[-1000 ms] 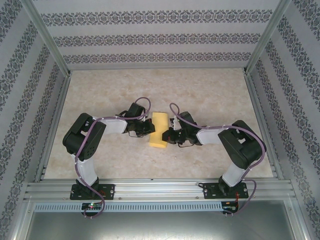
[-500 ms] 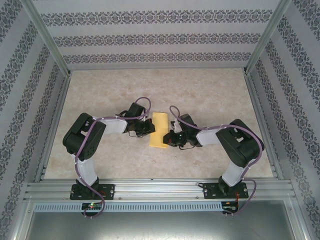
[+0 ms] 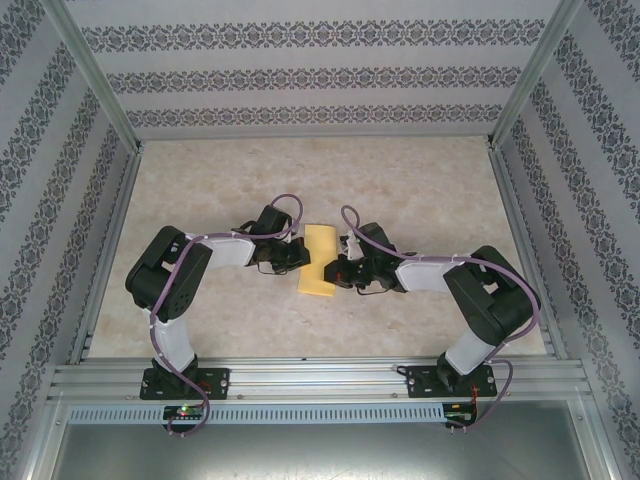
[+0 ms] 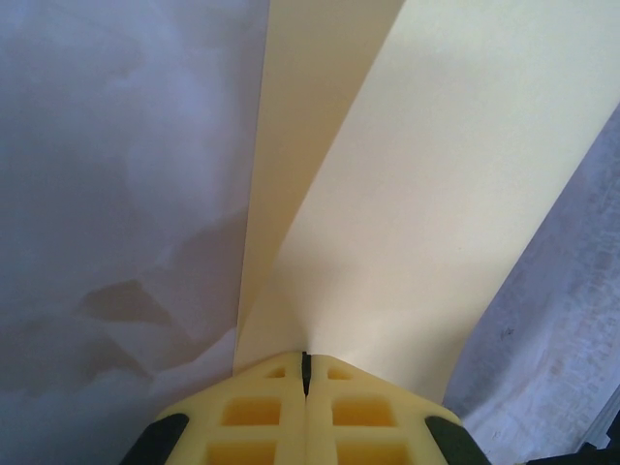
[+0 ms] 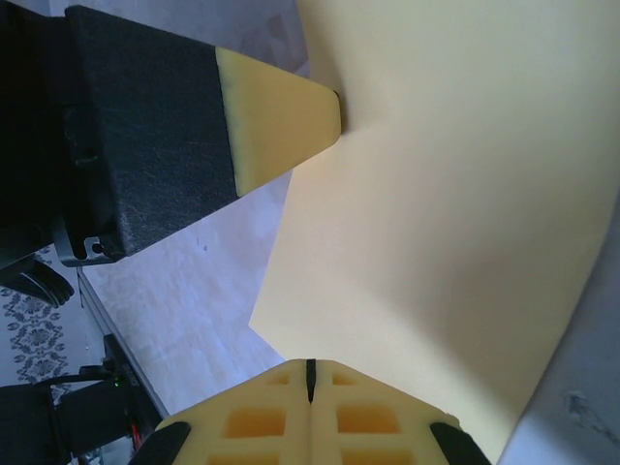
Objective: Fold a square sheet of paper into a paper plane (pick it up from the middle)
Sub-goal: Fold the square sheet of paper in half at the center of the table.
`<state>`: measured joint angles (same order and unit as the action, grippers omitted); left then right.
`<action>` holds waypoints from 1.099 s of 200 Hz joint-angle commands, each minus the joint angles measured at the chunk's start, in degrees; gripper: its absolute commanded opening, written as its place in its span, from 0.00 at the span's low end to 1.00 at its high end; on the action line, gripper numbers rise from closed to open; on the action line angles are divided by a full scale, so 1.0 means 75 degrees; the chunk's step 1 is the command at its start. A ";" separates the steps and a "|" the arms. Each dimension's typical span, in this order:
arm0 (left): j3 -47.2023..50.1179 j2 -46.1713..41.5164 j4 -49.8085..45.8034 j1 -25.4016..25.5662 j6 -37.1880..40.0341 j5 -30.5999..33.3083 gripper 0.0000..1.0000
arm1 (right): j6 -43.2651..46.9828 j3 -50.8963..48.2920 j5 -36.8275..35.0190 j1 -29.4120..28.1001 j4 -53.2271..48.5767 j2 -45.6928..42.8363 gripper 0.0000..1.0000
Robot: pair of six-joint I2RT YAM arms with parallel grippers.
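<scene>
Yellow and folded into a strip, the square sheet of paper [image 3: 319, 262] is at the middle of the table [image 3: 420, 180], long axis running near to far. Your left gripper [image 3: 301, 258] and right gripper [image 3: 335, 272] each pinch an opposite long edge.

Beige marbled tabletop [image 3: 400, 180], floral-striped wallpaper walls [image 3: 300, 80] on three sides, aluminium rail [image 3: 320, 378] along near edge

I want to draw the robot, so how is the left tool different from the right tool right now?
The left tool pinches the left edge of the folded yellow paper; the right tool pinches its right edge. The left tool points right, and the right tool points left. The right tool grips nearer the paper's close end than the left tool does. Same: both are shut on the paper, and both have yellow tips.
</scene>
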<state>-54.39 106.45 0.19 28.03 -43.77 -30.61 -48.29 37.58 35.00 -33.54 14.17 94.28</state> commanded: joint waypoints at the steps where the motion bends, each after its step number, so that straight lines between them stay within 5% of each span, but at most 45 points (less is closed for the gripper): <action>1: 0.0023 0.0348 -0.0644 0.0107 0.0153 0.0274 0.00 | -0.0110 -0.0024 -0.0017 -0.0088 0.0177 0.0194 0.01; 95: 0.0016 0.0360 -0.0675 0.0115 0.0159 0.0274 0.00 | 0.0070 -0.0353 -0.0259 -0.0090 0.0208 0.0857 0.02; 220: 0.0024 0.0348 -0.0704 0.0108 0.0173 0.0277 0.00 | 0.0003 -0.0054 -0.0158 -0.0181 -0.0189 -0.0293 0.03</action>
<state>-54.41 106.48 0.14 28.03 -43.75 -30.63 -48.27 36.86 33.74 -33.82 12.25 91.88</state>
